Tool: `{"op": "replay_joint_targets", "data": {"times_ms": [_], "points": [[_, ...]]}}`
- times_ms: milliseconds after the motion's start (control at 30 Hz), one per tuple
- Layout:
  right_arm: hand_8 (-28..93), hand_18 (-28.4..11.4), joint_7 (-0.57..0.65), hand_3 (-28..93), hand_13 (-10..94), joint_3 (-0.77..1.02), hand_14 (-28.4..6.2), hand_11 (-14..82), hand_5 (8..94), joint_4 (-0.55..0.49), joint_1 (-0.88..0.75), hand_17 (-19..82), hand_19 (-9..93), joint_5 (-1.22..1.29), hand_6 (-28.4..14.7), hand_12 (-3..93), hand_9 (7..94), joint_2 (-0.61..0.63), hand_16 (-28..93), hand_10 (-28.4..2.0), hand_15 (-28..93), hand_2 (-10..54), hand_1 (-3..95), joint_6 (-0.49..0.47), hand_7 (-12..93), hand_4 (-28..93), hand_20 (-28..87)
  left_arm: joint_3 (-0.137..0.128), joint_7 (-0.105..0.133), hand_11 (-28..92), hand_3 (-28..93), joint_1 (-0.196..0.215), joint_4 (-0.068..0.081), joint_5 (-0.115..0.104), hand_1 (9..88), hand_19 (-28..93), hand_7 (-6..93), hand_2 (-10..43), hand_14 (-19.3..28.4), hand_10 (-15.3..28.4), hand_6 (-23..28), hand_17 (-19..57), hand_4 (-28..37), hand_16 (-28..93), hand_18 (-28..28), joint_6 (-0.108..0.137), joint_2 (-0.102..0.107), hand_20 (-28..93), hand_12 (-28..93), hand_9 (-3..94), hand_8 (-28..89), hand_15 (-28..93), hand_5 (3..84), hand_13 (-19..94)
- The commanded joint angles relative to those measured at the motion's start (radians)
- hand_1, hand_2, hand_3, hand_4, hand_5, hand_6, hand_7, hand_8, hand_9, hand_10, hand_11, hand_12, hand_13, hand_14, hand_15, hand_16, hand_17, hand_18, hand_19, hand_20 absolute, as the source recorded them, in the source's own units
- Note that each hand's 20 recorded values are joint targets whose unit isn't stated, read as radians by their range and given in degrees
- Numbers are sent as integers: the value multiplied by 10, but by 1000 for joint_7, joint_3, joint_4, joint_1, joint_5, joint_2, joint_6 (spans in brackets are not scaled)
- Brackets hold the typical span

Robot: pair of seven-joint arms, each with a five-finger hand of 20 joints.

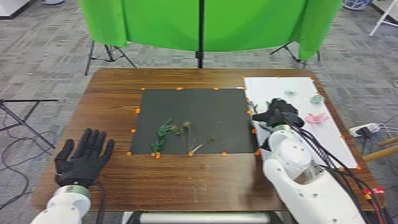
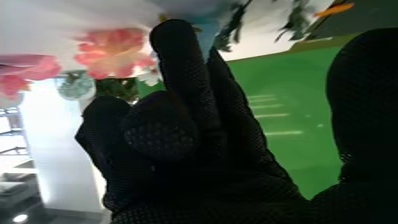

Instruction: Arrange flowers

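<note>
The right hand [image 1: 279, 114] is over the left part of the white sheet [image 1: 266, 86], beside the black mat [image 1: 210, 102]. In the right wrist view the right hand [image 2: 200, 135] has some fingers extended and others bent, its thumb apart, with nothing visibly held. The left hand [image 1: 83, 157] lies palm up with straight fingers. On the mat are a leafy green stem [image 1: 162, 134] and thin stems [image 1: 187, 134]. A pink flower [image 1: 316, 118] and a pale green one [image 1: 317, 99] lie on the sheet. The wrist view shows a pink flower [image 2: 111, 52], a pale blue thing [image 2: 207, 32] and green leaves [image 2: 233, 25] beyond the fingers.
Orange tabs [image 1: 224, 154] mark the mat's edges on the brown table [image 1: 195, 182]. A green cloth [image 1: 160, 30] hangs behind the table, with black stand legs below it. The right forearm extends across the sheet's lower left side.
</note>
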Motion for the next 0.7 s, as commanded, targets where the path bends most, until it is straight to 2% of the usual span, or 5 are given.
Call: {"op": "replay_joint_targets", "data": {"times_ms": [33, 267, 367, 533, 700], "points": [[-81, -258, -33, 554, 705, -71, -150, 476, 631, 77, 24, 500, 932, -66, -128, 280, 692, -5, 322, -212, 788, -95, 387, -106, 76, -283, 604, 16, -8, 275, 834, 12, -13, 28, 283, 424, 103, 148, 166, 162, 114, -74, -283, -90, 144, 60, -14, 188, 117, 416, -89, 471, 463, 301], [-57, -247, -37, 775, 714, -89, -138, 496, 713, 143, -17, 502, 932, -119, -64, 296, 708, -26, 318, -189, 793, -95, 448, -88, 270, -282, 605, 9, -12, 285, 836, 19, -15, 32, 282, 426, 116, 144, 168, 164, 115, -75, -283, -91, 145, 47, -19, 187, 118, 417, -90, 474, 479, 301], [89, -244, -29, 696, 729, -79, -132, 361, 754, 151, -32, 505, 932, -112, -57, 416, 768, -31, 318, -162, 781, -95, 566, -69, 304, -283, 598, 6, -11, 286, 837, 24, -15, 13, 281, 426, 119, 143, 168, 164, 115, -75, -283, -92, 145, 47, -22, 187, 117, 418, -92, 474, 486, 301], [115, -249, -10, 743, 816, -65, -82, 174, 816, 144, -44, 509, 932, -92, -41, 419, 885, -32, 358, -126, 613, -95, 602, 5, 297, -282, 554, 2, -11, 287, 835, 34, -16, -14, 282, 426, 124, 143, 169, 164, 115, -75, -283, -91, 145, 52, -26, 186, 117, 420, -94, 476, 494, 302], [157, -254, 1, 779, 867, -42, -65, 143, 832, 95, -47, 529, 932, -61, -29, 425, 925, -19, 373, -111, 551, -95, 597, 88, 315, -282, 539, 3, -14, 288, 835, 29, -14, -27, 283, 427, 126, 143, 169, 163, 115, -75, -283, -92, 145, 50, -29, 186, 116, 423, -95, 479, 498, 305]]}}
